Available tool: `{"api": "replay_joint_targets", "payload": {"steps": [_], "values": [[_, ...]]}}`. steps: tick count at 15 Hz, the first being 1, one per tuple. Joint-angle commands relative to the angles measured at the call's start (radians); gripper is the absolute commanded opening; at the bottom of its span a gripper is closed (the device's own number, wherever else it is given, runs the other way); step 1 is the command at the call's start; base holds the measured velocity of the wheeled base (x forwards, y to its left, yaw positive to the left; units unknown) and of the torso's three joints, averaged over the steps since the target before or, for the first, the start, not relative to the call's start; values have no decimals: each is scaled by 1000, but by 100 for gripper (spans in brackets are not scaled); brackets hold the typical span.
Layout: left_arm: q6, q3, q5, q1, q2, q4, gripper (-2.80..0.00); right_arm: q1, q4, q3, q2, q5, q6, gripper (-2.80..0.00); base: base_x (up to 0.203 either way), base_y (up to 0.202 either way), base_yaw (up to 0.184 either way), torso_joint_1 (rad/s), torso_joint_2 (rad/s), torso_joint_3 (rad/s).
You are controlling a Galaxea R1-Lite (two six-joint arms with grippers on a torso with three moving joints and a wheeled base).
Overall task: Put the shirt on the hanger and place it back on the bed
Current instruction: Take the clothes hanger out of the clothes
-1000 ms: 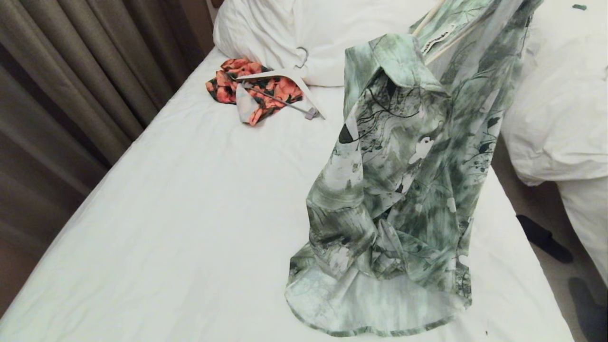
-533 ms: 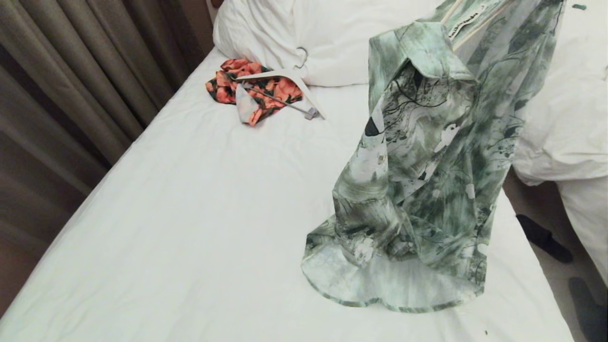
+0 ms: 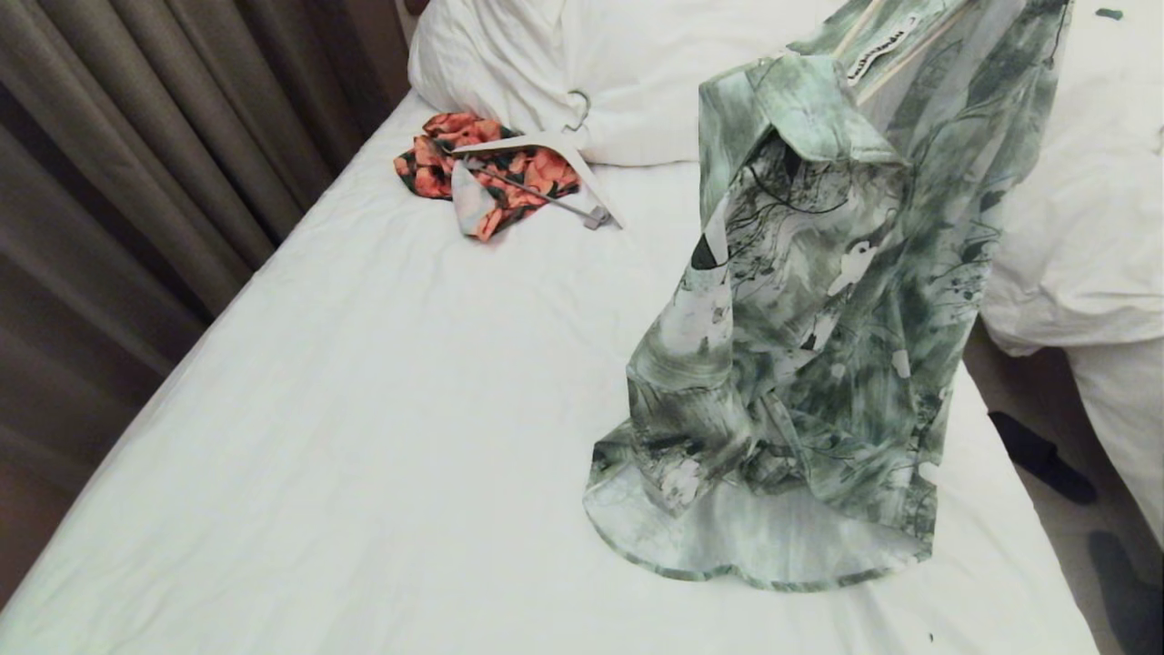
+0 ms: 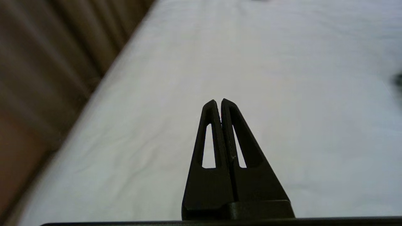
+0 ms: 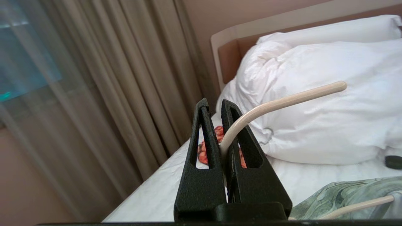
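Cream hanger [image 5: 276, 103] is clamped at its hook by the right hand [image 5: 216, 105], so the shirt [image 3: 818, 346] hangs, hem resting near the bed's [image 3: 364, 409] right edge. Left hand [image 4: 219, 102] lowers closed, empty.

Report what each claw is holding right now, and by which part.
The right claw is shut on the hook of the thin cream plastic hanger, which carries the green-and-white printed shirt. The left claw is shut on nothing.
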Motion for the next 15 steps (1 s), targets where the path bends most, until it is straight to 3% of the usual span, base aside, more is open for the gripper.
{"api": "replay_joint_targets", "payload": {"steps": [1, 3, 8, 10, 13, 15], "values": [[-24, 4, -57, 0, -9, 24, -280, 2, -3, -2, 4, 5, -1, -280, 0, 0, 0, 0, 0, 0], [-42, -2, -98, 0, -9, 76, -280, 2, -6, -2, 1, 25, -2, -280, 0, 0, 0, 0, 0, 0], [-65, 2, -112, 0, -9, 77, -280, 2, -30, 0, 7, 41, -2, -280, 0, 0, 0, 0, 0, 0], [-72, 2, -123, 0, -9, 141, -280, 2, -32, -2, 2, 61, -3, -280, 0, 0, 0, 0, 0, 0], [-102, -2, -122, 0, -9, 152, -280, -8, -33, 0, -7, 61, -12, -280, 0, 0, 0, 0, 0, 0], [-103, -2, -120, 0, -9, 152, -280, -26, -47, 1, -7, 55, 18, -280, 0, 0, 0, 0, 0, 0]]}}
